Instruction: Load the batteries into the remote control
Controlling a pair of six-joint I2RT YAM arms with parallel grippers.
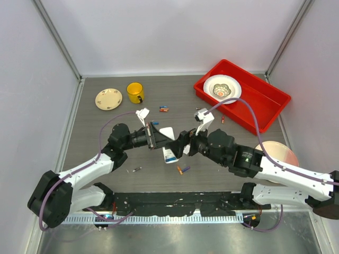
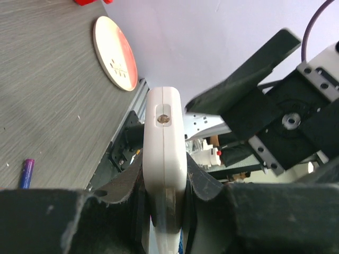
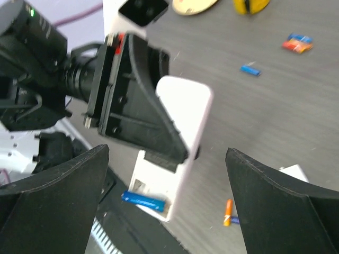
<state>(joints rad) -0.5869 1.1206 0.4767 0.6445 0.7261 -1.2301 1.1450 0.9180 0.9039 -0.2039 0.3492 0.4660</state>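
Observation:
My left gripper is shut on the white remote control and holds it above the table centre. It grips the remote's front and back faces in the left wrist view. In the right wrist view the remote shows its open compartment with a blue battery lying in it. My right gripper is open and empty, its fingers spread either side of the remote's lower end. Loose batteries lie on the table: an orange and purple pair, a cluster, a blue one.
A yellow cup and a cream plate stand at the back left. A red tray with a bowl is at the back right. A pink plate lies right. A small white piece lies near the remote.

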